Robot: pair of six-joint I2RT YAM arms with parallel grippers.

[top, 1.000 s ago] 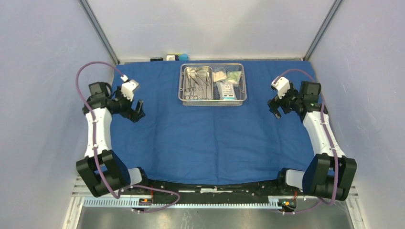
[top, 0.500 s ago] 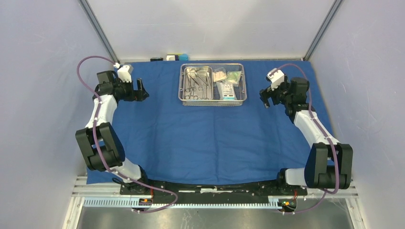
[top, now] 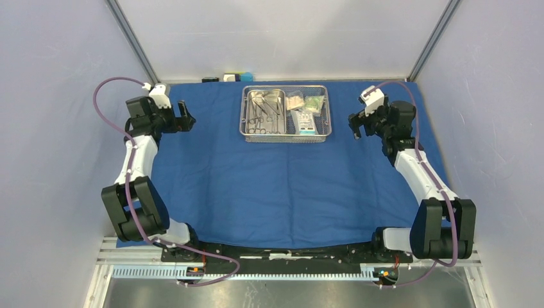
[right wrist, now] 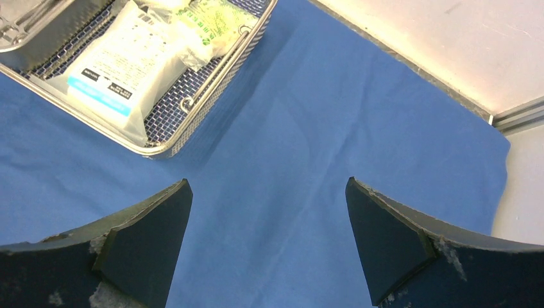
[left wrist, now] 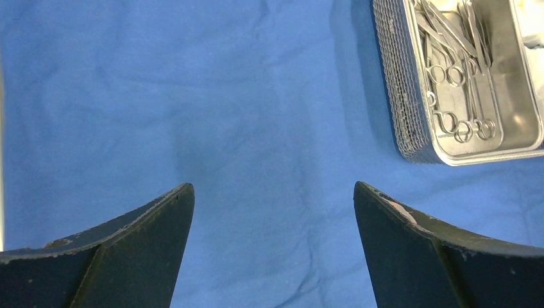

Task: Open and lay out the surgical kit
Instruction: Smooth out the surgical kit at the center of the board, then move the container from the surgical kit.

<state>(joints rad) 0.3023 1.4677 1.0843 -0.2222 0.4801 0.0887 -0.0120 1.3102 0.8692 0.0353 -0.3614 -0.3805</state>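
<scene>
Mesh tray [top: 287, 137] (3 packets [top: 305, 121]) on wrap [top: 282, 186]

Both end effectors [top: 186, 115] [top: 354, 126] nearer the tray [top: 287, 138]

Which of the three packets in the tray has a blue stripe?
The white packet, in front; the beige packet and the green packet behind it show no blue.

Left wrist cam catches only a corner of the mesh tray [left wrist: 399, 83], so the instruments [left wrist: 457, 61] run off the top edge and can't be counted. Right wrist cam crops the tray too, the print on the white packet [right wrist: 115, 67] is unreadable, and the little things [top: 235, 77] at the far edge of the blue cloth [top: 282, 186] are just blobs from above.
</scene>
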